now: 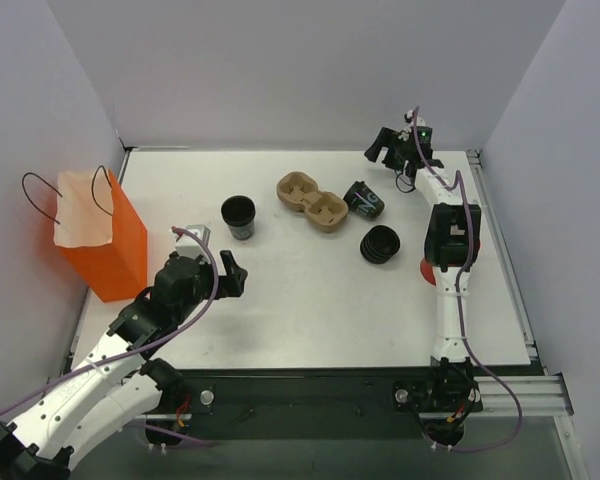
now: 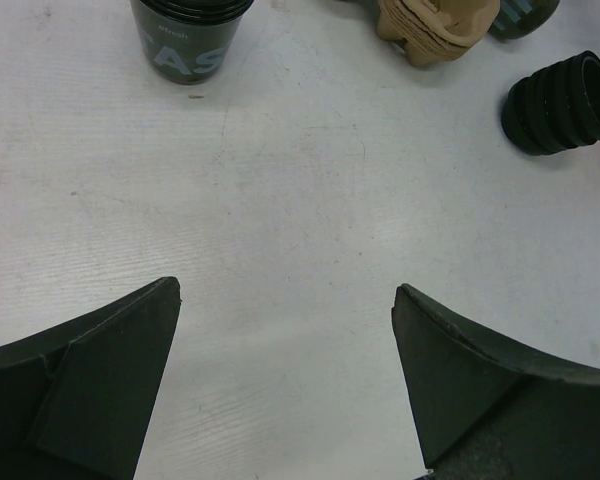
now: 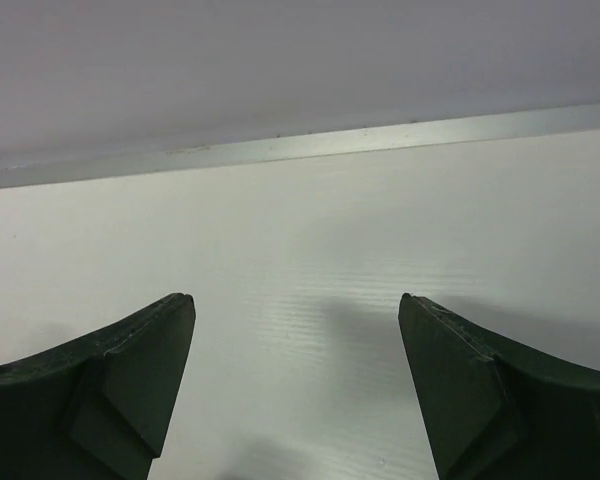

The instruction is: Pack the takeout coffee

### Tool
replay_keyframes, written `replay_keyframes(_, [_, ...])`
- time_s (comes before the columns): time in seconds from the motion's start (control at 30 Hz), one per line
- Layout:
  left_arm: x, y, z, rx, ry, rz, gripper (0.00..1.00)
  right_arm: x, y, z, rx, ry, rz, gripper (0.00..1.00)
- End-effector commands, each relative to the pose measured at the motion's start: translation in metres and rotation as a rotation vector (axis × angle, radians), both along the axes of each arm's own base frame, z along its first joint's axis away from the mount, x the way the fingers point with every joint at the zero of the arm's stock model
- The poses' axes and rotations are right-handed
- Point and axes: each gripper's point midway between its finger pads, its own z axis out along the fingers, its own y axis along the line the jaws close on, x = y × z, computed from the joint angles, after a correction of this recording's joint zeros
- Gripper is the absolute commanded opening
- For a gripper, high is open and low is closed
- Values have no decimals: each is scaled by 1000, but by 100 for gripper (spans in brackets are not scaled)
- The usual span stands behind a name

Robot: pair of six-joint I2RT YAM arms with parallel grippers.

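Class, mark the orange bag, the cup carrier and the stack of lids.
orange bag (image 1: 105, 265), top view, orange outer wall.
cup carrier (image 1: 313, 202), top view, middle ridge.
stack of lids (image 1: 380, 244), top view, ribbed side.

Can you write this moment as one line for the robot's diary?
left claw open, empty | right claw open, empty | takeout coffee on table, ungrasped | orange bag standing left | packed: no

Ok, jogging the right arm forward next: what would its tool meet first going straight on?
Way looks free: only bare table ahead of the right tool, then probably the metal edge strip and the wall.
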Motion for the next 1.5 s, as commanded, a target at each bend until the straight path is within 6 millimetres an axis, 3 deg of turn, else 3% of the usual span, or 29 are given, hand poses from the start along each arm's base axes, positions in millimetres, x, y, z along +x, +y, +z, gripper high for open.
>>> replay_keyframes(0.0, [5, -4, 17, -45, -59, -10, 97, -6, 20, 59, 57, -98, 87, 86])
replay_keyframes(0.17, [3, -5, 18, -52, -57, -18, 97, -19, 28, 85, 94, -93, 117, 83])
replay_keyframes(0.2, [3, -6, 19, -54, -57, -21, 97, -26, 27, 81, 93, -62, 119, 82])
replay_keyframes(0.23, [2, -6, 19, -56, -56, -23, 97, -28, 23, 89, 77, -61, 99, 83])
replay_keyframes(0.33, [0, -5, 19, -61, -57, -27, 97, -46, 11, 88, 48, 49, 23, 82])
replay_keyframes(0.57, [-5, -6, 22, -88, -60, -35, 97, -88, -1, 67, -51, 231, -65, 77])
replay_keyframes(0.83, [-10, -2, 22, -85, -60, -34, 97, -98, 15, 46, -175, 241, 80, 76])
replay_keyframes(1.13, [-12, 4, 22, -71, -67, -23, 97, -125, 7, 29, -336, 237, 264, 82])
replay_keyframes(1.4, [-11, -1, 23, -80, -70, -41, 97, -144, 13, 16, -352, 259, 375, 83])
replay_keyframes(1.47, [-11, -2, 25, -84, -73, -46, 97, -150, 15, 12, -353, 260, 410, 87])
